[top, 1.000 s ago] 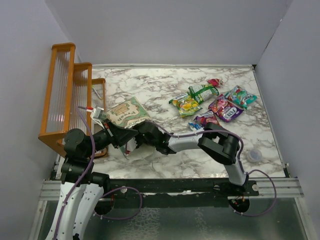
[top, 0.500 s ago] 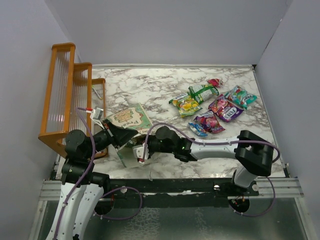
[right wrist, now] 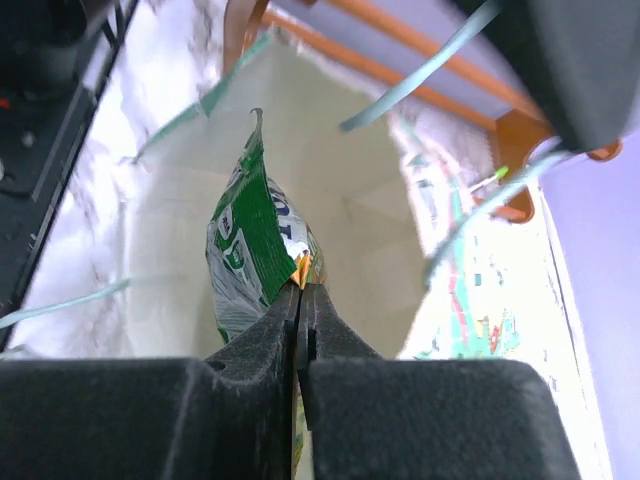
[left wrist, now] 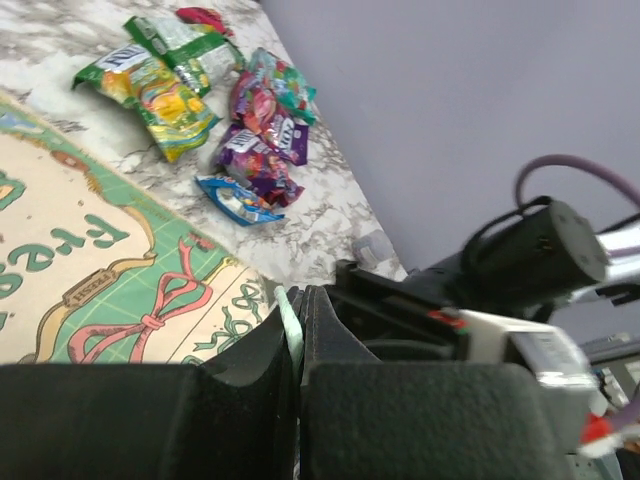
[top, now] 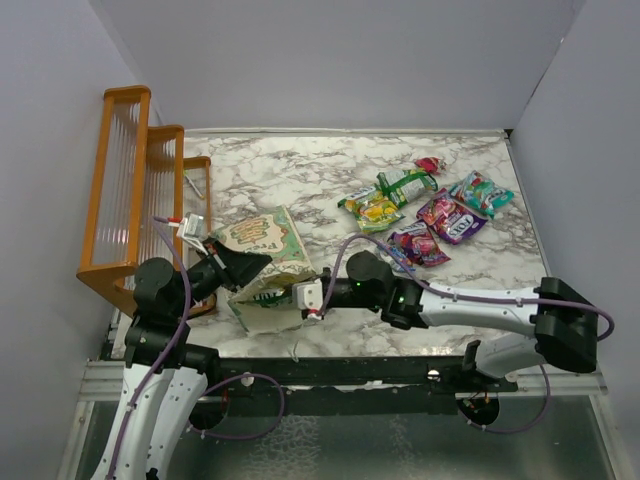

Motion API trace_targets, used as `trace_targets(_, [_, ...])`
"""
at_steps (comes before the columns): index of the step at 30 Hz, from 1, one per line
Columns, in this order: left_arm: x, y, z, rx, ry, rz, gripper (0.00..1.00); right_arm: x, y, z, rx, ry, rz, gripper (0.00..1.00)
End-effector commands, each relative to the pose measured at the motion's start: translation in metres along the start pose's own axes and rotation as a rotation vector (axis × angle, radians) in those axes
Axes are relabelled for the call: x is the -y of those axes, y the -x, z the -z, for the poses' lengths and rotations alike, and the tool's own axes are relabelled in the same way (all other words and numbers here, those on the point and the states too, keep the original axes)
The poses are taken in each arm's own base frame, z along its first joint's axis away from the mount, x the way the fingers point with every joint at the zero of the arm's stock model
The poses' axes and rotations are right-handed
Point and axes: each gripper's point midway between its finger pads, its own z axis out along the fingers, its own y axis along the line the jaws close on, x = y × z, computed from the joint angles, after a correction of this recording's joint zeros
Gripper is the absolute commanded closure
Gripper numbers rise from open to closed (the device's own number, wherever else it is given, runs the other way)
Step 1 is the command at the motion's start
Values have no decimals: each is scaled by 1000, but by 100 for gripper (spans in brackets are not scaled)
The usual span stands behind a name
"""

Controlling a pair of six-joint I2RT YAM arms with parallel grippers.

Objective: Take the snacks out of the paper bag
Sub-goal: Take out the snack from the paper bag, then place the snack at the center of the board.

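Observation:
The paper bag (top: 268, 240) lies on its side on the marble table, mint green with a cream printed panel (left wrist: 80, 270), its mouth facing the near edge. My left gripper (top: 243, 268) is shut on the bag's upper rim, and the mint edge shows pinched between the fingers (left wrist: 290, 325). My right gripper (right wrist: 300, 290) is at the bag's mouth (top: 288, 294), shut on a green and silver snack packet (right wrist: 248, 250) with the white inside of the bag behind it. Several other snacks (top: 420, 205) lie loose at the back right of the table.
An orange wooden rack (top: 130, 190) stands against the left wall, just beyond the bag. A small translucent disc (top: 511, 310) lies near the right front. The right arm (top: 470, 305) stretches low across the front of the table.
The right gripper has drawn back rightward from deep in the bag to its mouth, with the green packet in it. The bag's mouth has lifted and spread; the left grip has stayed put.

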Motion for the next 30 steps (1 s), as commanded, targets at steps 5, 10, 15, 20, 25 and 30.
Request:
trace_targets(5, [-35,14,9,116,231,57,100,16,82,44,214,-4,-119,99])
trace_targets(10, [-36,19,10,137,250,63,100,18,106,76,261,-2,-150,99])
trace_targets(15, [-42,22,13,152,297,61,100,37,123,115,260,-97,-187,99])
trace_targets(20, [-46,24,17,166,331,43,100,64,111,153,141,-263,-211,99])
trace_targets(25, [-47,24,19,161,344,36,100,91,71,171,-67,-471,-232,99])
trace_targets(30, [-45,22,20,148,343,35,100,104,13,159,-312,-591,-213,99])
